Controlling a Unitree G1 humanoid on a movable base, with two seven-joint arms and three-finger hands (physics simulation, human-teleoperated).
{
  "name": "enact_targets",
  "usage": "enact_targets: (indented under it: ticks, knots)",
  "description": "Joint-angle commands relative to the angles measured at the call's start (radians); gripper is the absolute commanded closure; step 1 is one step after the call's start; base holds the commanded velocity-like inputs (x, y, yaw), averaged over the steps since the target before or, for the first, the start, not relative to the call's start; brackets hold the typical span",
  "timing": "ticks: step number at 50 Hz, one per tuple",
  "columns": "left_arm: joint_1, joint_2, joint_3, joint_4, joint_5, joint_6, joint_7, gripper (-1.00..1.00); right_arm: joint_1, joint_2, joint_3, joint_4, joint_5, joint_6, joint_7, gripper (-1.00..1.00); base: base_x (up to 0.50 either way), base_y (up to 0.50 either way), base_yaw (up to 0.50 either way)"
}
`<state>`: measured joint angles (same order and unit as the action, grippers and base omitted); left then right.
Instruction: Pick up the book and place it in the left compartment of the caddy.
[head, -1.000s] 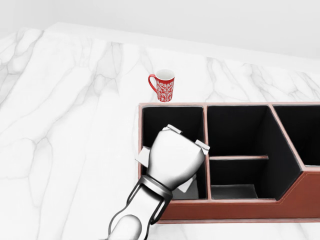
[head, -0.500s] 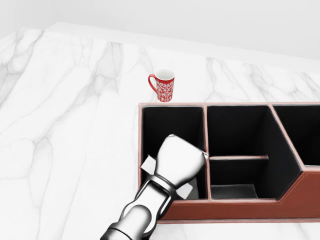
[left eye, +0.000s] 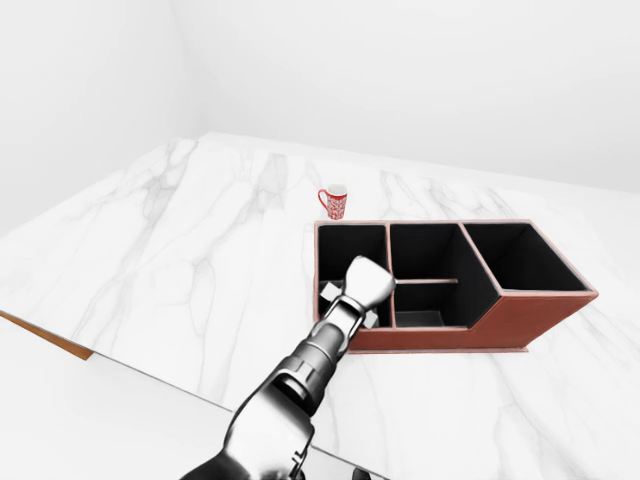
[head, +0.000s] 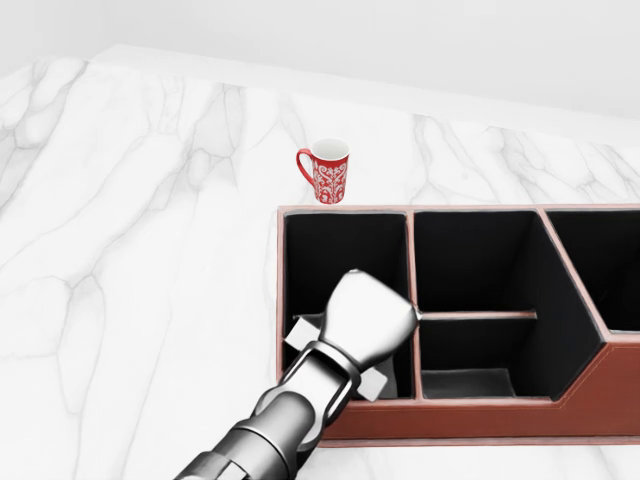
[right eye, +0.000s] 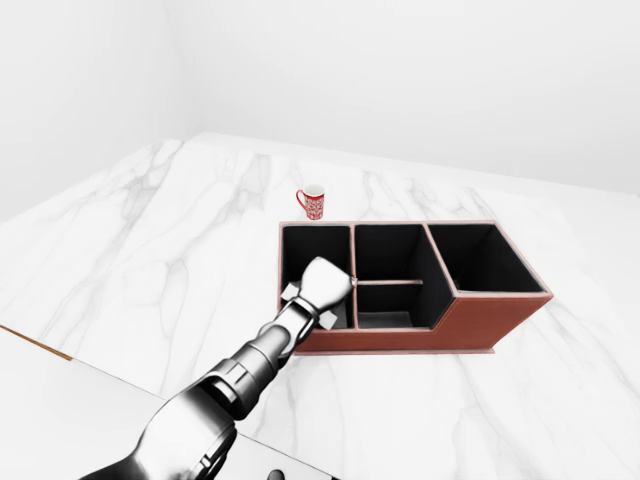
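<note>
My left hand reaches down into the left compartment of the red-brown caddy. It is shut on the book, a flat pale grey thing. Only the book's corners show, at the left and lower right of the hand. The back of the hand hides the fingers and most of the book. The book sits inside the compartment's walls, near its lower end in the head view. My right hand is not in view.
A red patterned mug stands on the white marble counter just above the caddy's left corner. The caddy's middle and right compartments are dark. The counter's edge runs at the lower left of the left-eye view.
My left hand has turned and sunk lower into the left compartment with the book. Fewer of the book's corners show now. The forearm has swung further in from the lower left.
</note>
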<state>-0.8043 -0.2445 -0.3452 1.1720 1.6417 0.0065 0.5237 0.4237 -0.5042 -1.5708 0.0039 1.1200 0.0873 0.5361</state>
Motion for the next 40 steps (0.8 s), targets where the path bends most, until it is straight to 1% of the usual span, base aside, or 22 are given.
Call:
enact_targets:
  ticks: [1, 2, 3, 4, 5, 6, 7, 8, 15, 18, 19, 21, 24, 25, 26, 27, 28, 30, 31, 34, 36, 40]
  knots:
    - [0.056, 0.047, 0.084, 0.089, -0.064, 0.005, 0.0, 0.38, 0.0, 0.001, 0.0, -0.001, -0.002, 0.0, 0.002, -1.0, 0.0, 0.0, 0.0]
    - [0.057, 0.048, 0.086, 0.086, -0.068, 0.004, 0.0, 0.11, 0.001, 0.001, 0.0, -0.002, -0.001, 0.0, 0.002, -1.0, 0.0, 0.0, 0.0]
    - [0.057, 0.048, 0.086, 0.086, -0.068, 0.004, 0.0, 0.11, 0.001, 0.001, 0.0, -0.002, -0.001, 0.0, 0.002, -1.0, 0.0, 0.0, 0.0]
    - [0.06, 0.05, 0.088, 0.082, -0.072, 0.01, 0.0, -0.49, 0.001, 0.002, 0.0, -0.002, -0.002, 0.0, 0.003, -1.0, 0.0, 0.0, 0.0]
    - [0.06, 0.05, 0.088, 0.081, -0.073, 0.01, 0.0, -0.49, 0.001, 0.002, 0.0, -0.002, -0.002, 0.0, 0.003, -1.0, 0.0, 0.0, 0.0]
    - [0.063, 0.053, 0.093, 0.076, -0.083, 0.004, 0.0, -0.68, 0.002, 0.001, 0.0, -0.003, 0.0, 0.0, 0.003, -1.0, 0.0, 0.0, 0.0]
    - [0.065, 0.055, 0.091, 0.074, -0.083, 0.009, 0.0, -0.94, 0.004, 0.0, 0.0, -0.005, 0.002, 0.0, 0.0, -1.0, 0.0, 0.0, 0.0]
    - [0.067, 0.056, 0.091, 0.072, -0.085, 0.013, 0.0, -1.0, 0.004, 0.0, 0.0, -0.004, 0.002, 0.0, 0.001, -1.0, 0.0, 0.0, 0.0]
    - [0.097, 0.064, 0.091, 0.009, -0.106, 0.024, 0.0, -1.0, 0.002, 0.0, 0.0, -0.001, -0.001, 0.0, 0.005, -1.0, 0.0, 0.0, 0.0]
    - [0.152, 0.068, 0.091, -0.131, -0.124, 0.026, 0.0, -1.0, 0.001, 0.001, 0.0, 0.0, -0.005, 0.0, 0.008, -1.0, 0.0, 0.0, 0.0]
    - [0.16, 0.07, 0.088, -0.147, -0.125, 0.027, 0.0, -1.0, 0.002, 0.0, 0.0, -0.001, -0.003, 0.0, 0.007, -1.0, 0.0, 0.0, 0.0]
    - [0.228, 0.079, 0.062, -0.328, -0.1, 0.04, 0.0, -1.0, 0.003, -0.001, 0.0, -0.002, -0.002, 0.0, 0.006, -1.0, 0.0, 0.0, 0.0]
    - [0.318, 0.09, 0.044, -0.556, -0.069, 0.037, 0.0, -1.0, 0.001, 0.001, 0.0, -0.001, -0.007, 0.0, 0.008, -1.0, 0.0, 0.0, 0.0]
    - [0.323, 0.09, 0.045, -0.565, -0.065, 0.035, 0.0, -1.0, 0.001, 0.001, 0.0, -0.001, -0.007, 0.0, 0.009, -1.0, 0.0, 0.0, 0.0]
    - [0.401, 0.101, 0.018, -0.773, -0.039, 0.031, 0.0, -1.0, 0.003, 0.001, 0.0, -0.004, -0.005, 0.0, 0.008, -1.0, 0.0, 0.0, 0.0]
    - [0.416, 0.101, 0.018, -0.803, -0.032, 0.026, 0.0, -1.0, 0.003, 0.001, 0.0, -0.005, -0.005, 0.0, 0.008, -1.0, 0.0, 0.0, 0.0]
    - [0.452, 0.104, 0.008, -0.908, -0.022, 0.014, 0.0, -1.0, 0.004, 0.001, 0.0, -0.006, -0.005, 0.0, 0.007, -1.0, 0.0, 0.0, 0.0]
    - [0.471, 0.101, 0.008, -0.957, -0.007, 0.013, 0.0, -1.0, 0.002, 0.002, 0.0, -0.004, -0.007, 0.0, 0.008, -1.0, 0.0, 0.0, 0.0]
    - [0.502, 0.104, -0.009, -1.055, 0.006, 0.0, -0.028, -1.0, 0.001, 0.001, 0.0, -0.004, -0.008, 0.0, 0.008, -1.0, 0.0, 0.0, 0.0]
    - [0.532, 0.097, -0.023, -1.151, 0.03, -0.014, -0.065, -1.0, 0.0, 0.004, 0.0, -0.003, -0.011, 0.0, 0.01, -1.0, 0.0, 0.0, 0.0]
    - [0.549, 0.089, -0.034, -1.225, 0.043, -0.021, -0.11, -1.0, 0.0, 0.006, 0.0, -0.006, -0.012, 0.0, 0.01, -1.0, 0.0, 0.0, 0.0]
    - [0.567, 0.081, -0.048, -1.298, 0.059, -0.03, -0.148, -1.0, 0.0, 0.004, 0.0, -0.003, -0.012, 0.0, 0.009, -1.0, 0.0, 0.0, 0.0]
